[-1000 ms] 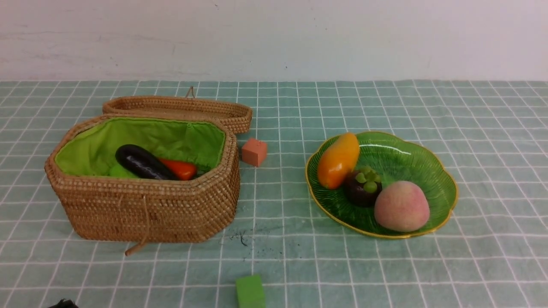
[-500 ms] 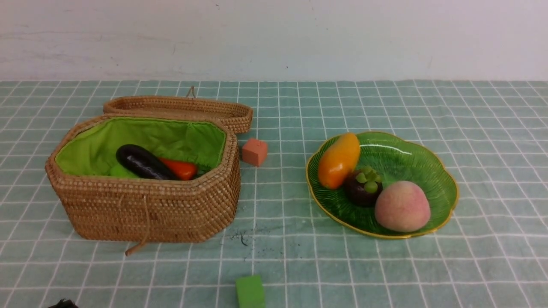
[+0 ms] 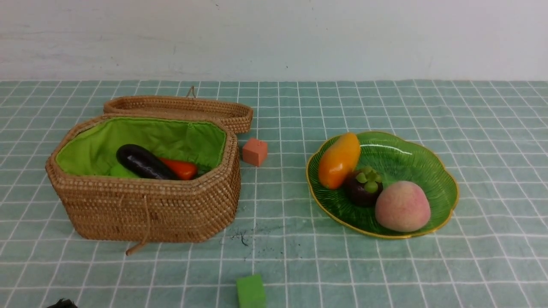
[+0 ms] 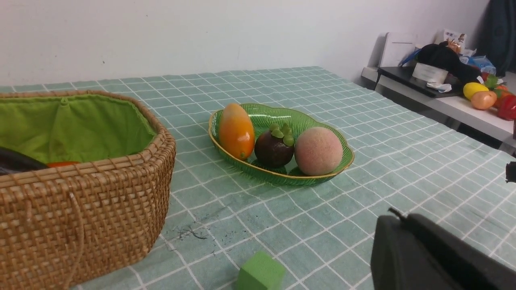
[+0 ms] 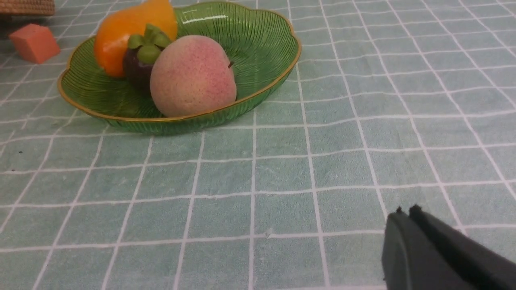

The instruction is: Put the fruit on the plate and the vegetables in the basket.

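We found the basket (image 3: 145, 205) on the left with the eggplant (image 3: 143, 161) and carrot (image 3: 182, 169) inside, its lid (image 3: 180, 109) lying behind it; the plate (image 3: 411, 158) sat right, holding mango (image 3: 338, 160), mangosteen (image 3: 363, 188) and peach (image 3: 402, 206)

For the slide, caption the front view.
Mango, mangosteen and peach on plate; vegetables in basket.

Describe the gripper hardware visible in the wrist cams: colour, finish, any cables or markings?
Little of either shows. The left gripper and right gripper both appear as matte black, smooth plastic-looking finger bodies tapering to small nubbed tips. No cables, labels or markings visible. The arms themselves are out of frame.
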